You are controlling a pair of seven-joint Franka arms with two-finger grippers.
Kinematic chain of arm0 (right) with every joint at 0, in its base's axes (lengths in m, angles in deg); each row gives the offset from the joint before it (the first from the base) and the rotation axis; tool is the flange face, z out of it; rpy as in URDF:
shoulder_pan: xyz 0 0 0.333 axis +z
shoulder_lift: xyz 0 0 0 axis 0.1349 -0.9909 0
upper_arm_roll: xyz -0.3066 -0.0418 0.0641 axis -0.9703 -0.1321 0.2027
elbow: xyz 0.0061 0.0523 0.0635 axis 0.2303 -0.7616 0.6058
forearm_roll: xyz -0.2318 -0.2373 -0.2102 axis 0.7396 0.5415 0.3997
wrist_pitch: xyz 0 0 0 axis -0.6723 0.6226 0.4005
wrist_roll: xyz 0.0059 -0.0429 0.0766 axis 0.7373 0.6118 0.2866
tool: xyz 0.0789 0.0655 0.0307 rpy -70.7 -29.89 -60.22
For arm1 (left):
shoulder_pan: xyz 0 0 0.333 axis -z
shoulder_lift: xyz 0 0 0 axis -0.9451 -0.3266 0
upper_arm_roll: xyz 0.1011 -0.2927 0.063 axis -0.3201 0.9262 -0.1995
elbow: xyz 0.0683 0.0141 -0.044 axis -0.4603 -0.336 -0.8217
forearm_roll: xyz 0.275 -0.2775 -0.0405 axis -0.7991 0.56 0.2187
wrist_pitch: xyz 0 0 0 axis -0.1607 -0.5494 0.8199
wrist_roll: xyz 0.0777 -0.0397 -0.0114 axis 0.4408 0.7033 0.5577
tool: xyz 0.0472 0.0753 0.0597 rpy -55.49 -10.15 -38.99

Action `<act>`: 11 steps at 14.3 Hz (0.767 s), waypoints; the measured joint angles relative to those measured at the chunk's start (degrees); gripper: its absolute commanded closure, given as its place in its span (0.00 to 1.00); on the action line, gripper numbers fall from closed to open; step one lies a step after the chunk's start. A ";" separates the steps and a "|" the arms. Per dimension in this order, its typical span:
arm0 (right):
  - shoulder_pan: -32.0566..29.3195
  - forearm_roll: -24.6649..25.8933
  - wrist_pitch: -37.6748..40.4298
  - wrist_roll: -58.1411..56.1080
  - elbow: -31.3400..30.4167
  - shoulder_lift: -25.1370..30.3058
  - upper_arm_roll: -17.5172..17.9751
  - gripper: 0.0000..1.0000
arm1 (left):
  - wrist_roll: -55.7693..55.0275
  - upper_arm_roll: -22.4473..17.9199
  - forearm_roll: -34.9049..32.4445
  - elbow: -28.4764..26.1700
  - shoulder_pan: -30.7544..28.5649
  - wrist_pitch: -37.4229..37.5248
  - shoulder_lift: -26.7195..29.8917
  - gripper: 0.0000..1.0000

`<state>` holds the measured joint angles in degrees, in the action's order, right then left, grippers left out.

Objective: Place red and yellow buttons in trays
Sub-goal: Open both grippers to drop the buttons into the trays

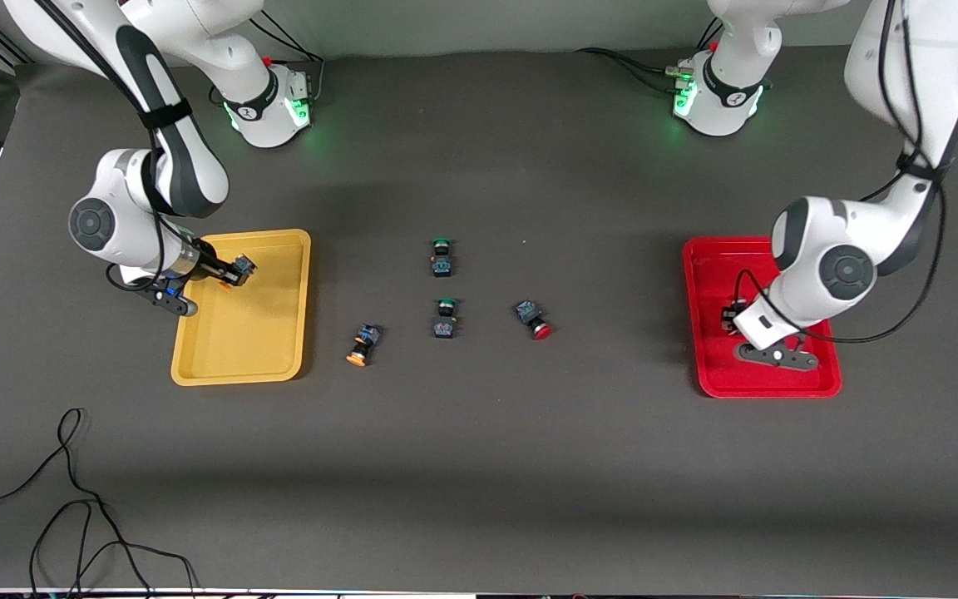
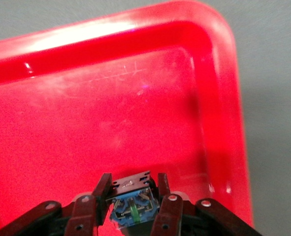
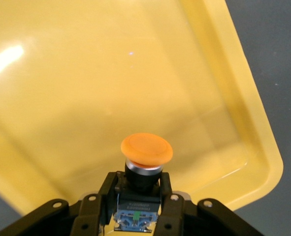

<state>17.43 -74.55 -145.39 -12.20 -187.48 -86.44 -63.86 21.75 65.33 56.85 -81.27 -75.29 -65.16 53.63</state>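
Right end effector pinching an orange-capped button over the yellow tray; left end effector pinching a blue-bodied button over the red tray.

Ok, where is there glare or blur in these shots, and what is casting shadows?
Left wrist view: white glare streaks the red tray's rim, the tray floor looks hazy. Right wrist view: a bright patch on the yellow tray, orange-capped button sharp. Front view: even light, soft arm shadows on the table.
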 measured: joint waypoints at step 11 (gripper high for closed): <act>0.14 -0.06 -1.54 -0.03 1.10 -1.52 0.00 0.00 | 0.05 0.46 2.48 13.13 0.08 30.73 9.94 0.00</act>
<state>17.57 -74.61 -146.93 -12.23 -186.39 -87.96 -63.86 21.80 65.79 59.33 -68.15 -75.21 -34.43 63.57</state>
